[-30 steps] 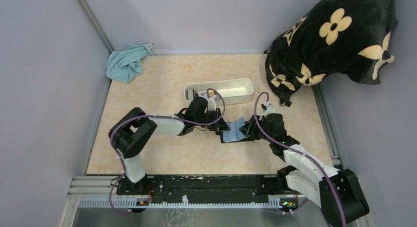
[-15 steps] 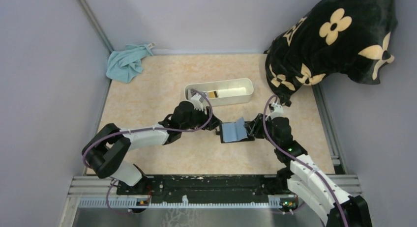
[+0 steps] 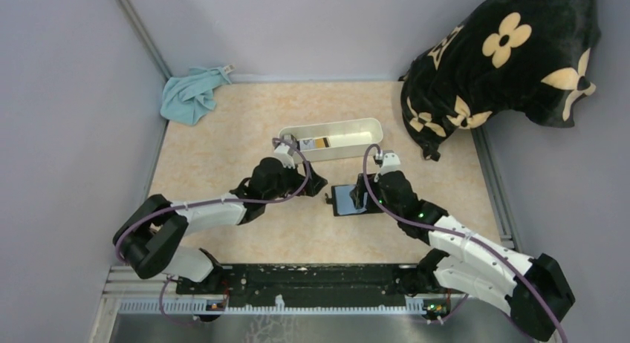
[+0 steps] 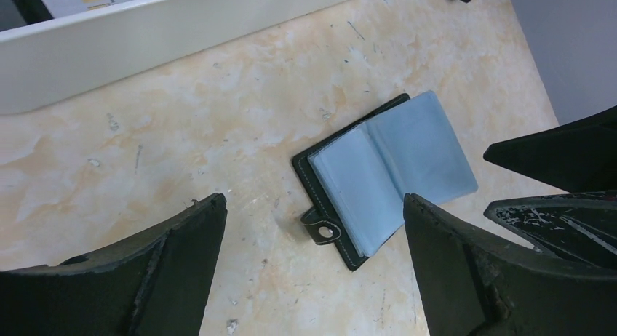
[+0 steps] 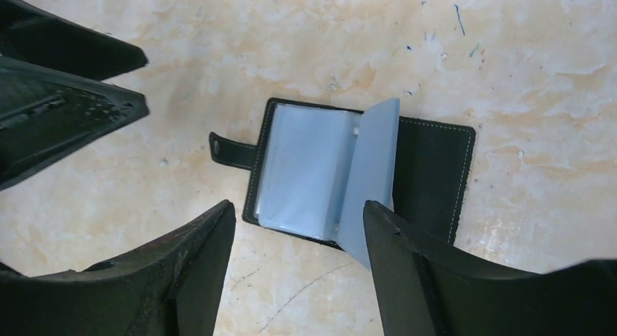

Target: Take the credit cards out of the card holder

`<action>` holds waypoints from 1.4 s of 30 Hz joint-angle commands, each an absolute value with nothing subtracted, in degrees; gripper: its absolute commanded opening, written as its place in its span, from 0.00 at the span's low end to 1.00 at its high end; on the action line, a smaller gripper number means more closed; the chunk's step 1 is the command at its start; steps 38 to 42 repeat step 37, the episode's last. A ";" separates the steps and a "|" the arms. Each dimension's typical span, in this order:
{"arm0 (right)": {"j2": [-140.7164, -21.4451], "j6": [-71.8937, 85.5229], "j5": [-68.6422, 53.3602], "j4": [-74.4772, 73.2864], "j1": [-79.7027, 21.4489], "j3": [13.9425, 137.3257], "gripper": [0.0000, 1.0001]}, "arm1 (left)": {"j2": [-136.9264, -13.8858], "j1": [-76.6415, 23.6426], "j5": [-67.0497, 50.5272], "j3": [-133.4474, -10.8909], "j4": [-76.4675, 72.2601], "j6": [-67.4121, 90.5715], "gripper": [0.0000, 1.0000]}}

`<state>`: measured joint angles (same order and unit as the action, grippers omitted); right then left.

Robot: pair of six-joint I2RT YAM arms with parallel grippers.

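Change over the last second: the left gripper has opened, and the right one is closing. The left gripper point(image 4: 313, 201) is now spread wide and empty, back from the white tray point(image 3: 364, 128). The right gripper point(image 5: 298, 205) is less wide, with nothing in it. The card holder point(image 5: 349, 176) lies open on the table point(image 3: 223, 135) between them, one leaf tilted up. A card point(image 3: 321, 143), probably, rests in the tray. Whether any cards remain in the holder I cannot tell. The tray wall is close behind; there is open table toward the bases.
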<state>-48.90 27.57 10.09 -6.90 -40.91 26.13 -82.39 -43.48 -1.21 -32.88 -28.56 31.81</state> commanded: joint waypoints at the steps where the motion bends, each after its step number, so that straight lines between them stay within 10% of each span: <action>1: -50.86 26.17 15.60 -6.38 -42.76 29.84 0.65 | -79.27 -42.74 -0.35 -31.13 -30.04 30.93 0.96; 42: -47.94 26.46 20.03 -6.42 -43.42 26.55 0.54 | -78.98 -42.56 -1.81 -33.41 -25.67 30.62 0.95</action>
